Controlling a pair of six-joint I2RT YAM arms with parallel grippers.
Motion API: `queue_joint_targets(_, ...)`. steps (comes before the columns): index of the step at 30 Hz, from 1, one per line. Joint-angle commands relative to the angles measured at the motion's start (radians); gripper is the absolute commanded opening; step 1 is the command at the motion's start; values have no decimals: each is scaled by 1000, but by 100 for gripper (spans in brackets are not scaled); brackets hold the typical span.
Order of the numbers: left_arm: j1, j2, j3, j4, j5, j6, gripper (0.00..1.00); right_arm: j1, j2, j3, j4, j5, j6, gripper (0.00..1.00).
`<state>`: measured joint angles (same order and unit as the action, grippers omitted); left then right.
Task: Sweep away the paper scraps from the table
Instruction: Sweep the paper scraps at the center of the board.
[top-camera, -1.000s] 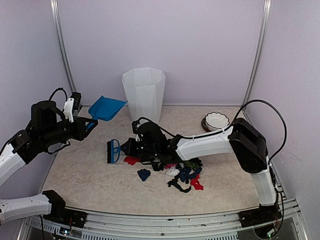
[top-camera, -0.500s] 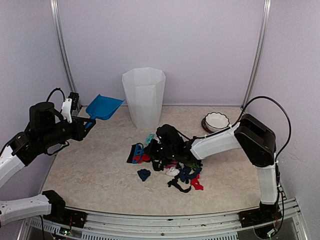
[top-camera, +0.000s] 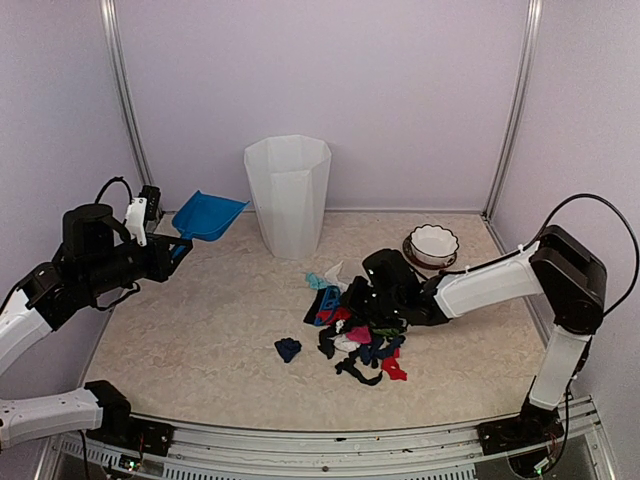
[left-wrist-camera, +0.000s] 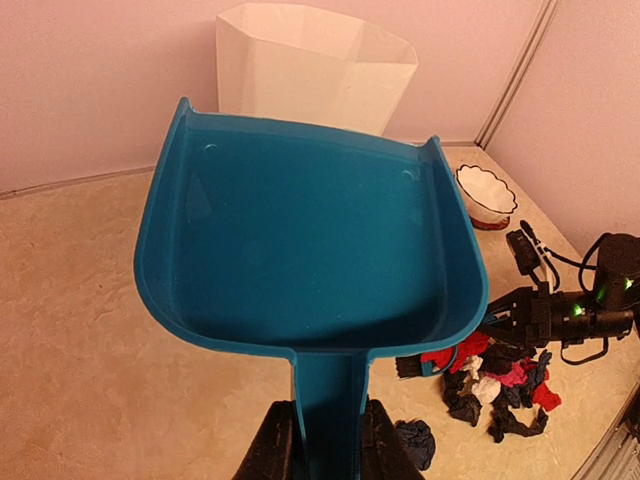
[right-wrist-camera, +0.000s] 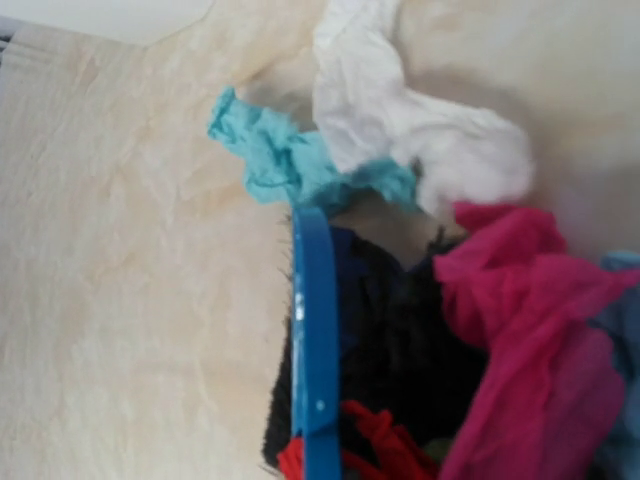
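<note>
Left gripper (left-wrist-camera: 322, 440) clamped on the handle of the blue plastic dustpan (left-wrist-camera: 310, 240), held off the beige marbled table (top-camera: 190, 330); right gripper (top-camera: 347, 300) closed on the blue black-bristled brush (top-camera: 326, 304), set against the crumpled coloured paper scraps (top-camera: 365, 345) heaped mid-table; one dark scrap (top-camera: 288, 348) lies apart, left of the heap.

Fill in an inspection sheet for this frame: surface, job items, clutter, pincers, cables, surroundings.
Surface: table beige, marbled, with a metal front edge.
Job's things: paper scraps heaped right of centre; one dark blue scrap lies apart, left of the heap.
Clutter: white bin upright at the back; white bowl at back right.
Grippers: left pincer shut on the handle of the blue dustpan, raised at far left; right pincer at the heap's left edge, holding the blue brush.
Cables: black cables loop off both arms, apart from the scraps.
Surroundings: lilac walls, metal corner posts.
</note>
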<state>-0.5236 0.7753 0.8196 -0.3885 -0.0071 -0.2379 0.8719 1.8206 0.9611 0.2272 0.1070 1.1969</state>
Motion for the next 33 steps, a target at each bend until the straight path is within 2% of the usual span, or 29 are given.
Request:
queue_joint_targets(1,-7,-1,-7,10,-21,3,0,-8,-107,-60,-98,25,-30,0)
queue_joint_targets(7,-13,8,-5,4,-32,-1,0,28,-254,-72,-61,-10,-131,0)
queue_joint_targets(13,-19,10,-5,0,-41,-5,0,100,-293,-28,-58,-84,-252,0)
queue_joint_targets(18,-22,12,-5,-1,-48,-8,0,158,-195,24,3,-246,-342,0)
queue_joint_targets(24,-30,15,-5,-4,-52,-11,0,206,-24,130,5,-370,-384,0)
queue_joint_targets(28,-49,19,-5,-7,-69,-18,0,209,61,175,-61,-378,-395,0)
queue_joint_targets(33,-151,35,4,-22,-149,-54,0,198,62,157,-152,-269,-403,0)
